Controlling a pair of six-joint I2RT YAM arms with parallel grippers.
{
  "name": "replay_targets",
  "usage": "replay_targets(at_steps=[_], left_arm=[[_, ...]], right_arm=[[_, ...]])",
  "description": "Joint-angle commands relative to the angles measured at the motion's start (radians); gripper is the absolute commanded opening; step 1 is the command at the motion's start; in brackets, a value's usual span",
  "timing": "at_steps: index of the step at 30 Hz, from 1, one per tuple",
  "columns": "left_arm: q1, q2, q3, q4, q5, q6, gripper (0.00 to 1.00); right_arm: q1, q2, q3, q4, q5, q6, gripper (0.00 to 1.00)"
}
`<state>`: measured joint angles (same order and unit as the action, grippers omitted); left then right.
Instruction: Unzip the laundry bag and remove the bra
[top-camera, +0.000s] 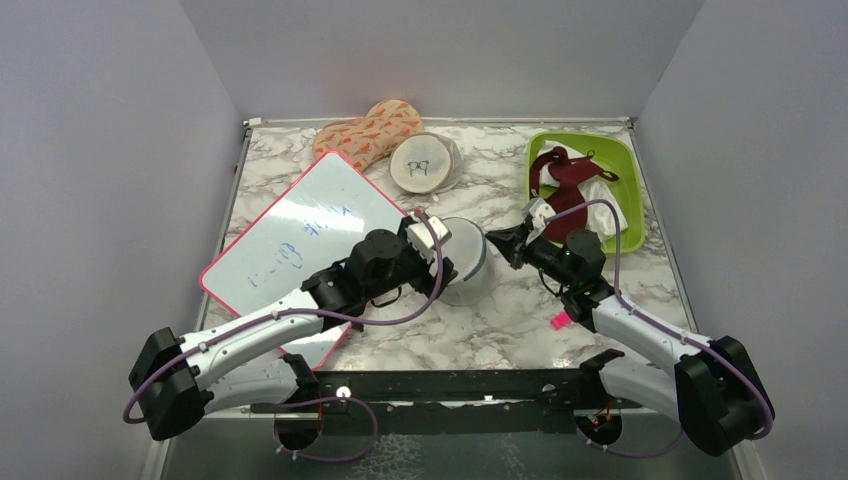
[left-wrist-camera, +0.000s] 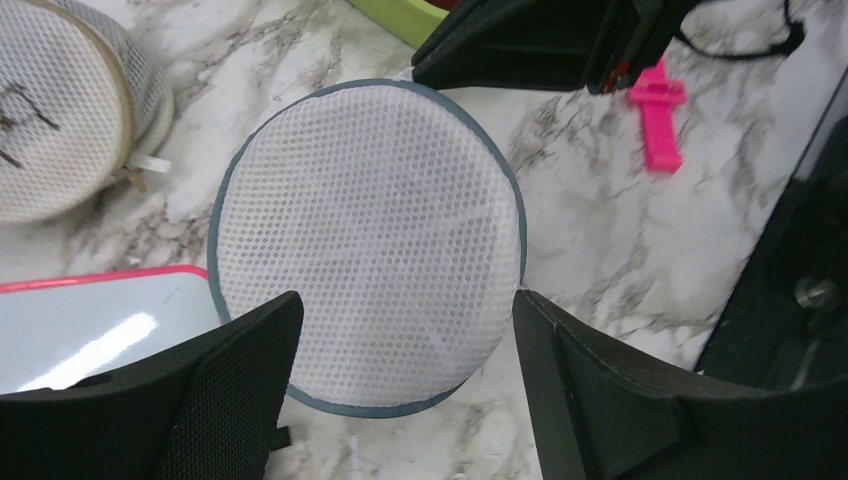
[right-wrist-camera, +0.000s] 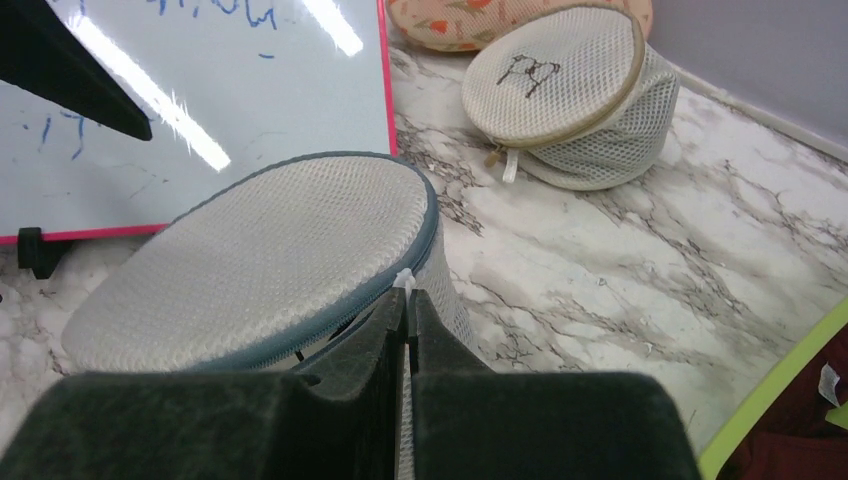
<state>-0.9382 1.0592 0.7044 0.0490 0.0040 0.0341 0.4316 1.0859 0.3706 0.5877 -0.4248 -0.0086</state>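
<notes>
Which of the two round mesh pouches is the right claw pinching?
The white pouch with the grey-blue rim, by its zip tab; the beige pouch lies apart.

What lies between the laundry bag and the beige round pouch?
Only bare marble tabletop lies between the laundry bag and the beige pouch; the right wrist view shows it.

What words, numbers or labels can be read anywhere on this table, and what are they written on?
No text here can be read.
On the whiteboard: blue handwriting, too faint and blurred to read.
On the beige round pouch: only a small black drawing, perhaps a pair of glasses; no letters.
On the white mesh bag and the green bin: no writing shows.
</notes>
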Motion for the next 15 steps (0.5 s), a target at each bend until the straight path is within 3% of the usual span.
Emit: replay_targets(at_steps=[1, 5, 15], left_arm=[[-0.008, 0.045, 0.113, -0.101, -0.049, -0.471, 0.71], [-0.023, 0.148, 0.224, -0.127, -0.052, -0.587, 0.70], [-0.058, 0.372, 0.409, -0.209, -0.165, -0.652, 0.67]], right_arm=[[-0.004, -0.044, -0.015, 0.069, -0.062, 0.027, 0.01], [-0.004, -0.053, -0.025, 0.079, -0.072, 0.040, 0.01], [-0.004, -0.072, -0.039, 0.099, -0.077, 0.055, 0.01]])
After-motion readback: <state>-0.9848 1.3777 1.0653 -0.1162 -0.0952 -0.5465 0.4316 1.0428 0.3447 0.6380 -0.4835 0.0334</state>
